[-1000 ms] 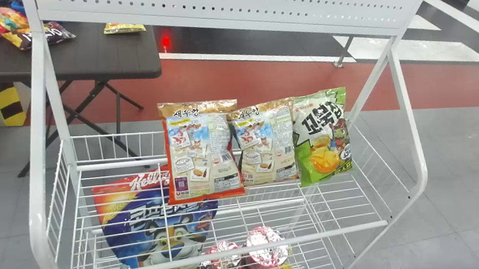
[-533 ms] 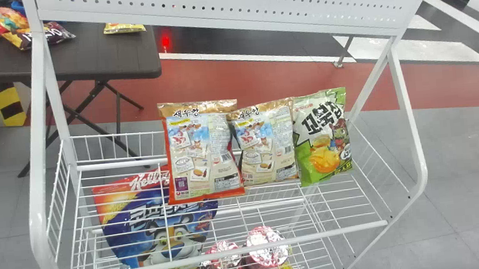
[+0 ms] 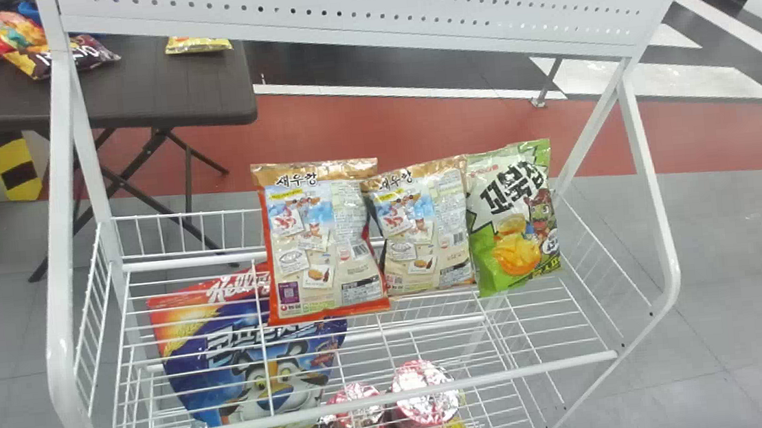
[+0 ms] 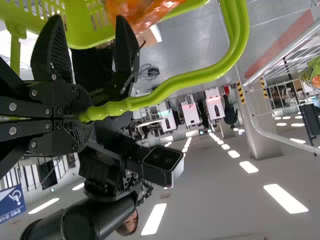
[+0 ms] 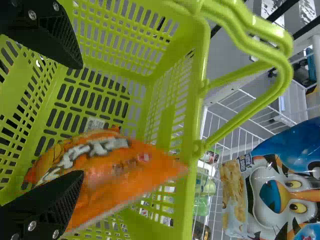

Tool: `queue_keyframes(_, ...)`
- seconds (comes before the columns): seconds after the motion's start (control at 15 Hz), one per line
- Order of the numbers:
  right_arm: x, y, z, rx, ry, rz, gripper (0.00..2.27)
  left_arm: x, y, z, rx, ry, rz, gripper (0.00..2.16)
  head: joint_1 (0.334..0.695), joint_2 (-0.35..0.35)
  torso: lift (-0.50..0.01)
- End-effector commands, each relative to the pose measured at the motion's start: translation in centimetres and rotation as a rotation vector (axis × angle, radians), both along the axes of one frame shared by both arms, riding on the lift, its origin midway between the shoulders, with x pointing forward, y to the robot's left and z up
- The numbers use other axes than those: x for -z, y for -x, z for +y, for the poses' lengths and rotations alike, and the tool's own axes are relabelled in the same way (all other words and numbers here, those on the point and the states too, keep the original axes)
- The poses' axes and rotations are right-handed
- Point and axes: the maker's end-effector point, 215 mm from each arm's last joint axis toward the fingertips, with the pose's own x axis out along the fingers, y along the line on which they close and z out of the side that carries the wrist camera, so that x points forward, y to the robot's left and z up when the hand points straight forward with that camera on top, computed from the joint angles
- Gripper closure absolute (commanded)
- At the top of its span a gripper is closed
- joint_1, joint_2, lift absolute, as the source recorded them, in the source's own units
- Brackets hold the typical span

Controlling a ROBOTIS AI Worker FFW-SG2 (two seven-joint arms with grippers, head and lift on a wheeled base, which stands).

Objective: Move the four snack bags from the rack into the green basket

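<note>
Green basket (image 5: 201,90): hanging off my left gripper (image 4: 87,114), fingers closed on its handle (image 4: 200,74).
Orange snack bag (image 5: 117,162): inside the basket, kinda blurry; can't tell if it's touching the bottom.
Right gripper (image 5: 82,120): over the basket, fingers spread wide, no grip on the orange one.
Rack (image 3: 363,402): three bags standing in a row, a beige bag (image 3: 318,247) on the left, another beige bag (image 3: 424,231) mid-row, then a green snack bag (image 3: 512,220) on the right.
Under those: big blue cereal bag (image 3: 211,367), plus foil-topped red tubs (image 3: 425,403), seen through the wires.
</note>
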Motion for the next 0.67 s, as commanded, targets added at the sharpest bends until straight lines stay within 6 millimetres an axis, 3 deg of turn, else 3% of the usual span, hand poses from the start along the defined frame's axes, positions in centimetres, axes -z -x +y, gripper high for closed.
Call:
queue_keyframes(0.0, -1.2, -1.2, 0.4, 0.007, -0.005, -0.062, 0.06, 0.0, -0.1, 0.0, -0.001, -0.001, -0.003, 1.93, 0.695, -0.35, 0.0)
queue_keyframes(0.33, -7.4, -8.7, -7.1, 0.164, 0.107, -0.311, 0.05, -0.1, -0.2, 0.4, -0.007, 0.001, -0.001, 1.93, 0.695, -0.35, 0.0)
queue_keyframes(0.6, -16.4, -17.2, -11.3, 0.32, 0.079, -0.64, 0.05, 0.0, 0.1, 0.0, 0.002, 0.0, -0.003, 1.93, 0.695, -0.35, 0.0)
